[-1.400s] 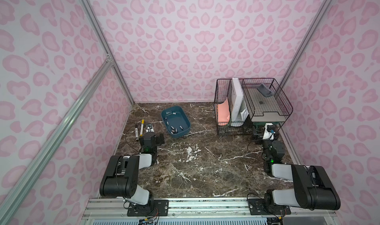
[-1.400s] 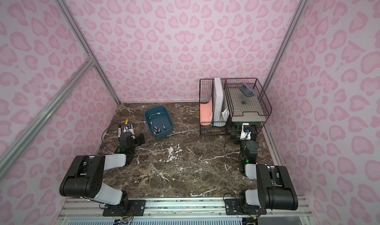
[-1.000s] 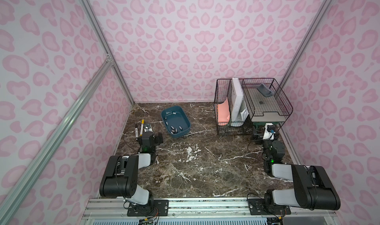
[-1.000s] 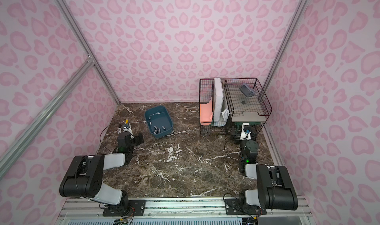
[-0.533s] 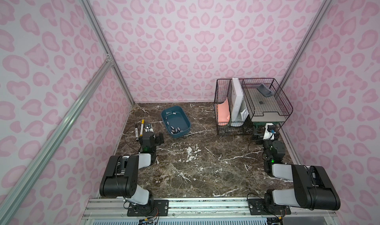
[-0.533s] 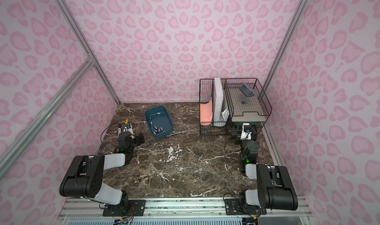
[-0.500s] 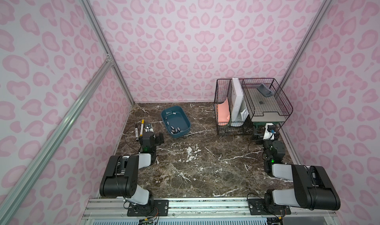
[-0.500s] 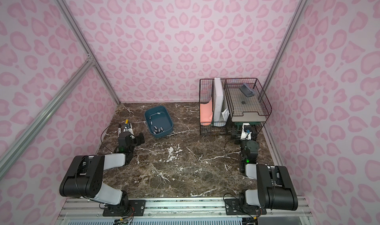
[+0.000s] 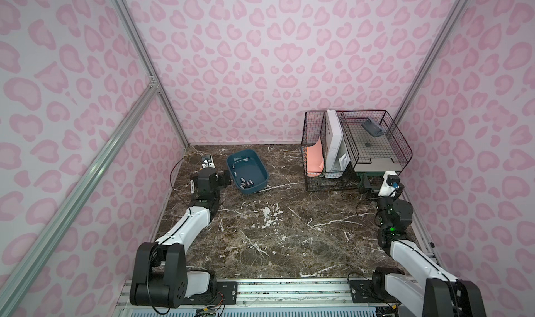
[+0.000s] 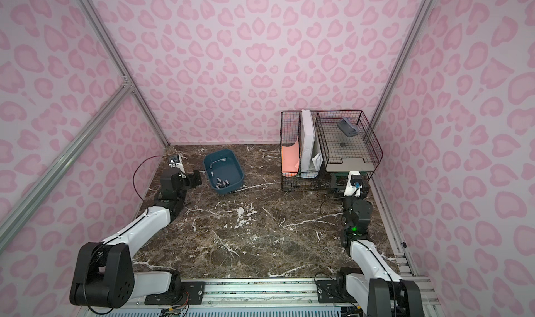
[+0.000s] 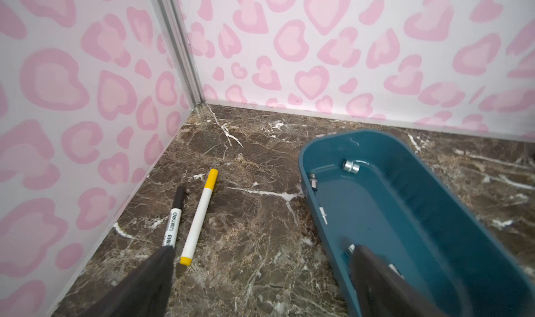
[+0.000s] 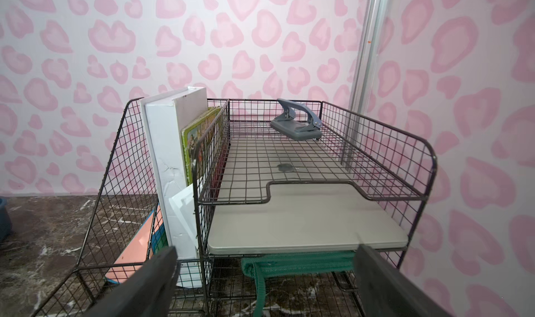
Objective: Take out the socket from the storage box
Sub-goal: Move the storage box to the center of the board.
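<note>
Left wrist view: left jaws wide open, gripping nothing, one finger [image 11: 376, 278] low by the box [image 11: 390, 214] rim, the other beside a black pen [image 11: 174, 214]. Right jaws wide open too, empty, facing the rack [image 12: 388, 198]. Box flat on the tabletop [image 9: 289, 228], far left part, open side up, long way running front to back, near end turned a bit right. Small silver socket [image 11: 351, 166] on its side at the far end. More sockets [image 9: 246, 183] bunched at the near end, in both top views.
</note>
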{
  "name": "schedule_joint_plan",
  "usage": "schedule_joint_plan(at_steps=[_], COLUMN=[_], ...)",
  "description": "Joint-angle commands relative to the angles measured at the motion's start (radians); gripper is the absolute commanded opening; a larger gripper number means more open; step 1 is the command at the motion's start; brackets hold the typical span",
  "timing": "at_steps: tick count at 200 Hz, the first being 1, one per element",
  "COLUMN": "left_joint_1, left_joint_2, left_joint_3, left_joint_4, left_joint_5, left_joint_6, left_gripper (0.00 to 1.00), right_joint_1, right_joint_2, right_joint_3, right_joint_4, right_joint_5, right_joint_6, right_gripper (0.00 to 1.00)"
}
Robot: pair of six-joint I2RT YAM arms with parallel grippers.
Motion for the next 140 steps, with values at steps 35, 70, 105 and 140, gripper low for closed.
schedule_joint_plan(at_steps=[35,70,105,140], left_joint_1=[0.001,0.0,-0.028,-0.041], left_joint_2=[0.173,0.336,0.449,0.508], left_joint_3=[0.487,0.575,0.624,0.641], left_joint_4=[-0.759,-0.881,-0.963,-0.991], left_joint_5=[0.225,0.392,0.388,0.345], left_joint_6=[-0.358,-0.409,-0.43,-0.44], left_gripper=[0.98,0.94,0.85,0.69], right_joint_1=[0.001,0.006,0.061,0.149], right_joint_2=[-0.3,-0.381,-0.317,-0.237], right_joint_3=[0.202,0.292,0.415,0.491], right_joint_4=[-0.788,-1.001,-1.189,-1.256], right_joint_5=[0.033,-0.083,-0.145,-0.237], right_joint_6=[0.346,0.393,0.401,0.426], right_gripper=[0.99,0.99,0.99,0.98])
